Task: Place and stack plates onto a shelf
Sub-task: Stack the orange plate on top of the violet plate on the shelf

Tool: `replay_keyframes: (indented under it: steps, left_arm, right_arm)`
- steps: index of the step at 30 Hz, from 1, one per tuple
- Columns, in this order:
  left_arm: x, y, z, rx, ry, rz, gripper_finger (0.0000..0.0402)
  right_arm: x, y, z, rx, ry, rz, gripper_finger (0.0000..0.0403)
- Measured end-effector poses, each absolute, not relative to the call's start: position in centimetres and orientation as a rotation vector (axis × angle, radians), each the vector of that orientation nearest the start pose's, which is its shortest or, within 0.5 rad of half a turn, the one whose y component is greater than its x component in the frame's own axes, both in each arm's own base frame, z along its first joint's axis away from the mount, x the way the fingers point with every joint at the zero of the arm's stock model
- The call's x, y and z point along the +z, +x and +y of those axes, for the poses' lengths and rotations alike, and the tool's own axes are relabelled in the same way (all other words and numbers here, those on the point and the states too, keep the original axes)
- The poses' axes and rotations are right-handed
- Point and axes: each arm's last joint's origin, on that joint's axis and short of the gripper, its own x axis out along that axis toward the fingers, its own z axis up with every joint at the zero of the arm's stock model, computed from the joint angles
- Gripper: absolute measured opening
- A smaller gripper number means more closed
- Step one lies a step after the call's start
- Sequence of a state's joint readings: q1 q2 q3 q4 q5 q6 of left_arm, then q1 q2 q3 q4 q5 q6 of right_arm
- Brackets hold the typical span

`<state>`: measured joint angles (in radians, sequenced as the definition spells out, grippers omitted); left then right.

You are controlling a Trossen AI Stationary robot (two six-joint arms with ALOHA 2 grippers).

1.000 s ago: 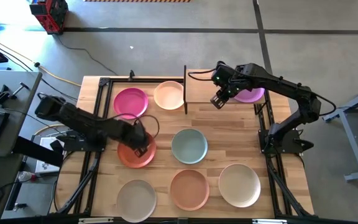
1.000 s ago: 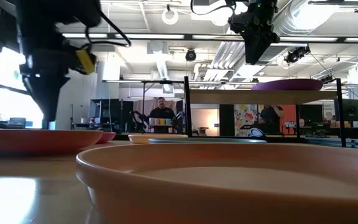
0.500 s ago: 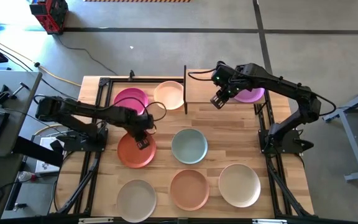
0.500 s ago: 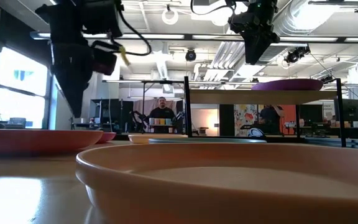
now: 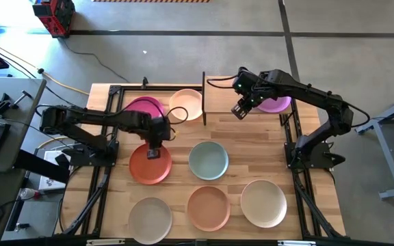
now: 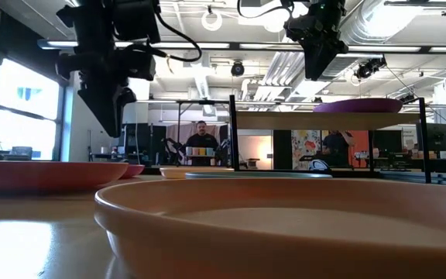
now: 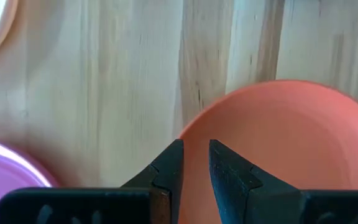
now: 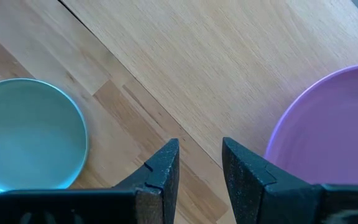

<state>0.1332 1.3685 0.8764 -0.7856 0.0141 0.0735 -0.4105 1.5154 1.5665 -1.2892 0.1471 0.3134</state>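
I have the left gripper [image 7: 195, 163] hanging over the far rim of the orange-red plate [image 5: 150, 165], jaws slightly apart and empty. The right gripper [image 8: 199, 163] hangs over the shelf [image 5: 224, 100], jaws apart, empty, the purple plate [image 8: 331, 127] lying on the shelf just beside them

so the raised light-wood shelf on black posts [image 5: 241, 101] sits at the table's far right with the round purple plate [image 5: 277, 104] on its right end, the round cream plate [image 5: 185, 104] just left of it, and the other plates spread nearer across the wooden table [image 5: 252, 154].
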Motion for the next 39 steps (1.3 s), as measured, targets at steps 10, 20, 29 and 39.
replay_keyframes:
  steps: [10,20,29,39]
  left_arm:
    - [19.2,24.1,3.4,-0.035,0.048,1.353,0.0065]
    - [16.9,24.8,3.8,0.017,0.128,1.477,0.0065]
    - [16.9,24.8,4.0,0.049,0.156,1.486,0.0065]
    - [16.3,24.7,5.2,0.028,0.174,1.514,0.0065]
  right_arm:
    - [34.8,25.4,-11.5,-0.677,0.430,1.160,0.0097]
    - [34.8,25.4,-11.5,-0.677,0.430,1.160,0.0097]
    - [34.8,25.4,-11.5,-0.677,0.430,1.160,0.0097]
    - [34.8,25.4,-11.5,-0.677,0.430,1.160,0.0097]
